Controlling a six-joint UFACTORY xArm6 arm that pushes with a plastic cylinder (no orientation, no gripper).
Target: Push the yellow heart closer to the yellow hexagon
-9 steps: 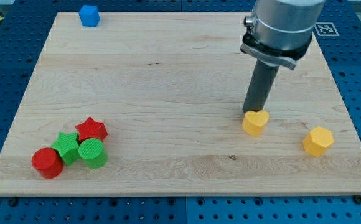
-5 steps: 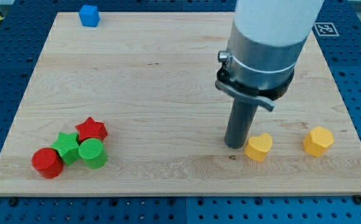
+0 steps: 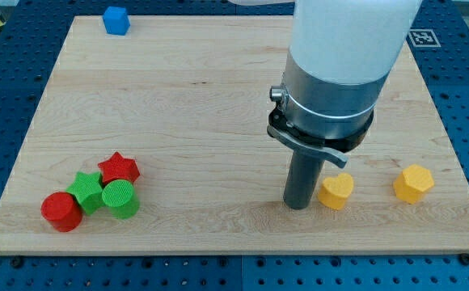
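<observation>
Your tip (image 3: 299, 205) sits on the wooden board (image 3: 218, 105) just at the view's left of the yellow heart (image 3: 335, 191), near enough that you cannot tell whether it touches or leaves a sliver of gap. There is no pincer on this rig to report on — only the bare rod, which holds nothing and can only shove. The heart lies toward the view's bottom right, and the yellow hexagon (image 3: 413, 183) sits further to the view's right of it, apart, and a shade higher in the view. That line-up looks favourable: a push toward the view's right should carry the heart at the hexagon. To do it well, aim through the middle of the heart, since an off-centre contact on its rounded lobes would likely spin it or let it slide off the rod. Bias the stroke very slightly toward the view's top to match the hexagon's position, go slowly, and stop short of contact — closer is the goal, not a collision that knocks the hexagon toward the board's edge. The red and green blocks at the view's bottom left and the blue block (image 3: 116, 19) at the top left are well clear of your path.
</observation>
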